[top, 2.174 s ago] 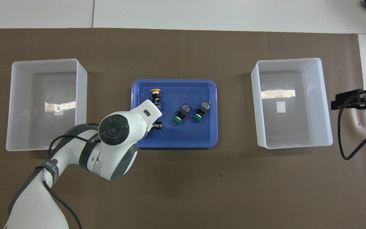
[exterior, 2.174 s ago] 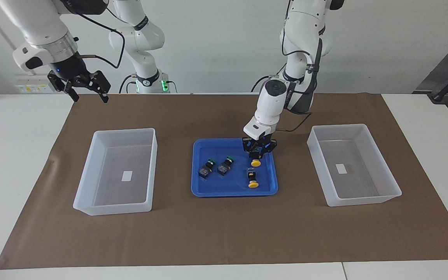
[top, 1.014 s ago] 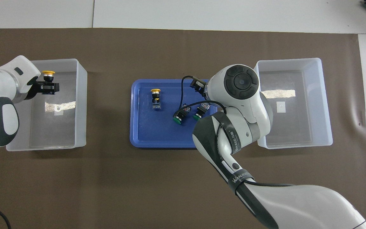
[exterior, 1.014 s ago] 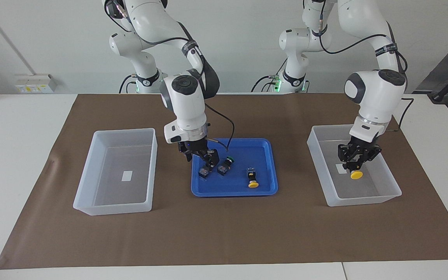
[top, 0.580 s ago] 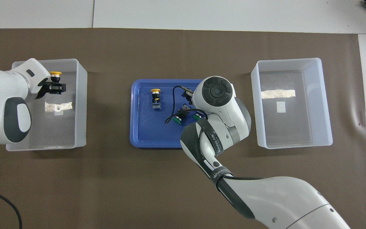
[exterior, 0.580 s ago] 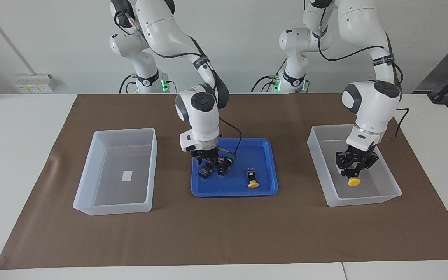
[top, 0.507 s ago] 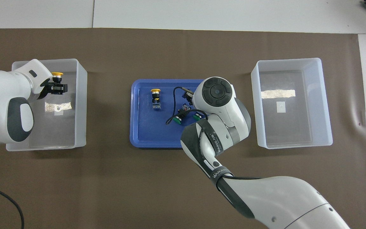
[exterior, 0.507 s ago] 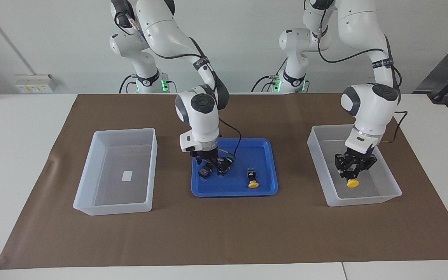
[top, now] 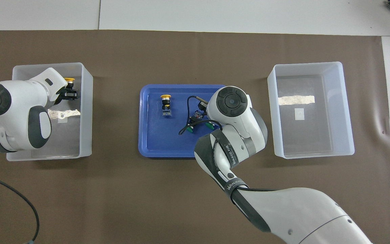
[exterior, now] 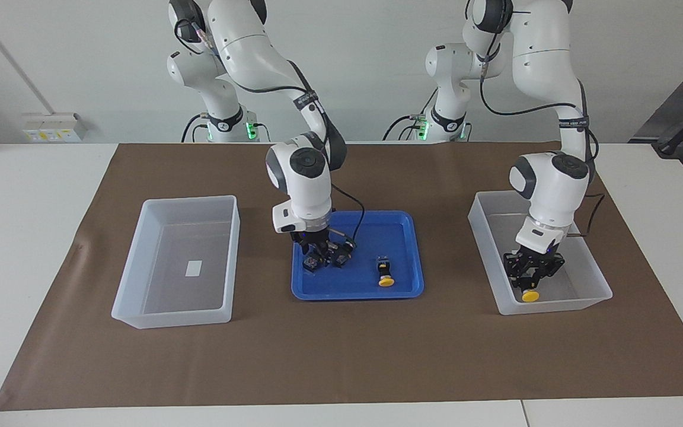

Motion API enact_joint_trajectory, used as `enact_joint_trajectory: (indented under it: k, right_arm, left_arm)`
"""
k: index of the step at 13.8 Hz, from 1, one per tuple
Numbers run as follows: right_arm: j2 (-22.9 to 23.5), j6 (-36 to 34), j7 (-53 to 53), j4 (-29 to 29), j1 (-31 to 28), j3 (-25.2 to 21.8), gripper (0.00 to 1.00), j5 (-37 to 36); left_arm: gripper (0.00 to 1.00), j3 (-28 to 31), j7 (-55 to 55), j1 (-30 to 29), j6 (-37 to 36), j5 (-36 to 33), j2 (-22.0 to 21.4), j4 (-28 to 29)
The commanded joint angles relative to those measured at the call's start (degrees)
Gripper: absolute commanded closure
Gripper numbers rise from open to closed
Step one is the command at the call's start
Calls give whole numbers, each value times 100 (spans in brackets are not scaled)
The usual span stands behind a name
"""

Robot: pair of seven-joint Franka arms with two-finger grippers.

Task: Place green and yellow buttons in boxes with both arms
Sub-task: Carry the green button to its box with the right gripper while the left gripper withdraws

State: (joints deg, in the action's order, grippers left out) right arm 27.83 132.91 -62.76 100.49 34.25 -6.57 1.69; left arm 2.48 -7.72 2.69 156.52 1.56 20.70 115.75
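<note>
My right wrist hides most of the two green buttons (exterior: 325, 258) in the blue tray (exterior: 404, 222); whether my right gripper (exterior: 318, 254) grips I cannot tell. My left gripper (exterior: 529, 279), inside the box (exterior: 482, 234), clamps a yellow button (exterior: 530, 295), cap pointing away from me. Another yellow button (top: 166, 105) lies with its cap pointing away from me. Brown mat (exterior: 341, 350), white table.

Left pincer (exterior: 530, 283) hangs low, fingers clamped; right pincer (exterior: 318, 254) points straight down, wrist vertical.
</note>
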Motion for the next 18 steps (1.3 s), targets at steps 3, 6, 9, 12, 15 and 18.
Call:
enact_joint_trajectory:
  k: [3, 6, 9, 12, 15, 18]
  right_arm:
    - [-128, 26, 70, -107, -94, 16, 100, -73]
    - [-986, -939, 1051, -232, -496, 16, 100, -46]
    - [-1525, -1758, 2727, -250, -1155, -11, 100, -46]
    - [-1570, -1708, 4373, -136, -1920, -2, 100, -38]
    - [-1526, -1130, 5692, 275, -2518, -2, 100, -20]
    - [-1307, -189, 6179, 778, -2783, -2, 100, -20]
  left_arm:
    - [0, 7, -90, -49, 116, -41, 31, -105]
    - [0, 7, -63, -111, -85, -41, -258, -166]
    - [0, 7, -37, -58, -1040, -41, -680, -455]
    - [0, -124, 103, 90, -1912, -41, -874, -860]
    - [0, -142, 902, 766, -1862, -41, -857, -870]
    - [0, -142, 1586, 1469, -1661, -50, -700, -791]
